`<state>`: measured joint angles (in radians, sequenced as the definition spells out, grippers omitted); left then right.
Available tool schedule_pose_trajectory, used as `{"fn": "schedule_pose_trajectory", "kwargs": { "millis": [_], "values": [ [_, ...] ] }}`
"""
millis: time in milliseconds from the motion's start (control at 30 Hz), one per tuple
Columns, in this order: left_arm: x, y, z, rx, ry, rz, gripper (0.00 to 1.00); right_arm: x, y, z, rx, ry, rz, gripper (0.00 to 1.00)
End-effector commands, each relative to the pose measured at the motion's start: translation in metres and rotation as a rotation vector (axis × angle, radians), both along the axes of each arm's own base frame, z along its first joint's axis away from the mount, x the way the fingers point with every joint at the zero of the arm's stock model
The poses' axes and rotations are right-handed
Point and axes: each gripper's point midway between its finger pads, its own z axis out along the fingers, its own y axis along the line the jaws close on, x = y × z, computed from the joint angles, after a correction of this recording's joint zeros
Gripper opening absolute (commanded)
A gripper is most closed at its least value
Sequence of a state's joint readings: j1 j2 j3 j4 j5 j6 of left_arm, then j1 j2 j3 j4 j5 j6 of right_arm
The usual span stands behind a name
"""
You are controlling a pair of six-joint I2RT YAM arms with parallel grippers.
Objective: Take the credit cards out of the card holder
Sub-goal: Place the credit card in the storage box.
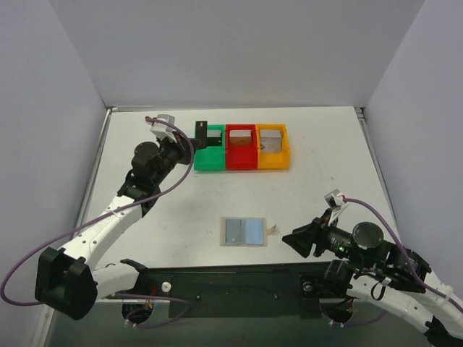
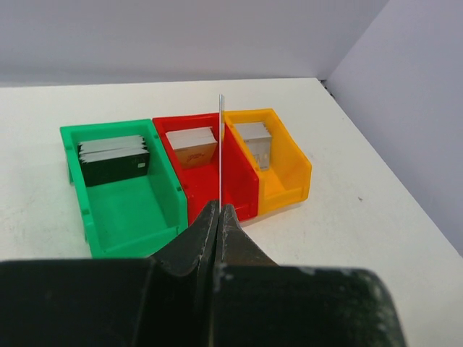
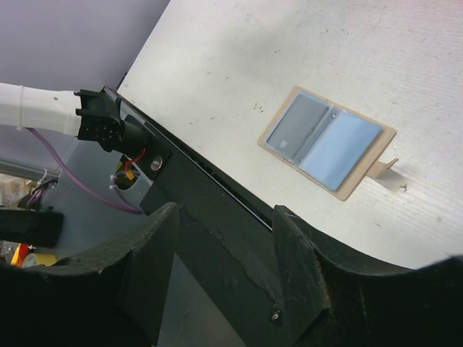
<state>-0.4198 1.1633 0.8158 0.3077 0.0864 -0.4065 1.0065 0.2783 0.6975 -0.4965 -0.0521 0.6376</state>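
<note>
The bench (image 1: 325, 188) is broad and looks smooth, so anything dropped would likely skid rather than stay put. At its far side stand the green bin (image 2: 123, 210), red bin (image 2: 242, 184) and orange bin (image 2: 289, 173), each with stacked cards (image 2: 194, 148) upright against the back. Their shared walls are the main hazard, since a release slightly off could land a card on a rim or in the wrong colour. The card holder (image 1: 244, 231) lies open and flat near the front edge, unheld. The right hand (image 3: 226, 217) hovers spread and empty near it, so a later pull may drag the holder along (its darker pocket may hold another card; I cannot tell). The left hand (image 2: 219, 211) is pressed together on one credit card (image 2: 219, 144), upright and edge-on, pinched only at its lower edge, so it could pivot or slip.
</note>
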Motion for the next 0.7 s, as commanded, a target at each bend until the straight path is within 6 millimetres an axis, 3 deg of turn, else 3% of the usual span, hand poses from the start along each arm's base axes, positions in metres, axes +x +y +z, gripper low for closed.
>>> {"fn": "schedule_pose_trajectory", "kwargs": {
  "millis": [0, 167, 367, 467, 500, 533, 667],
  "values": [
    [0.007, 0.009, 0.044, -0.054, -0.072, 0.03, 0.0, 0.001, 0.003, 0.016, 0.052, -0.025, 0.001, 0.5],
    [0.025, 0.029, 0.037, -0.099, 0.044, 0.025, 0.0, 0.002, 0.002, 0.011, 0.047, -0.023, -0.008, 0.5],
    [0.024, 0.016, 0.018, -0.047, 0.087, -0.108, 0.0, 0.002, 0.006, 0.013, 0.014, -0.026, 0.015, 0.5],
    [0.022, 0.016, 0.015, -0.03, 0.076, -0.121, 0.0, 0.001, -0.003, 0.012, -0.058, -0.015, 0.013, 0.5],
    [0.023, 0.016, 0.014, -0.019, 0.073, -0.122, 0.0, 0.001, -0.01, 0.026, -0.05, -0.038, -0.008, 0.5],
    [0.022, 0.015, 0.014, -0.016, 0.071, -0.135, 0.0, 0.0, -0.019, 0.028, -0.085, -0.058, -0.01, 0.5],
    [0.018, 0.01, 0.013, -0.009, 0.076, -0.173, 0.0, 0.006, -0.067, 0.085, -0.027, -0.244, -0.149, 0.56]
  ]
}}
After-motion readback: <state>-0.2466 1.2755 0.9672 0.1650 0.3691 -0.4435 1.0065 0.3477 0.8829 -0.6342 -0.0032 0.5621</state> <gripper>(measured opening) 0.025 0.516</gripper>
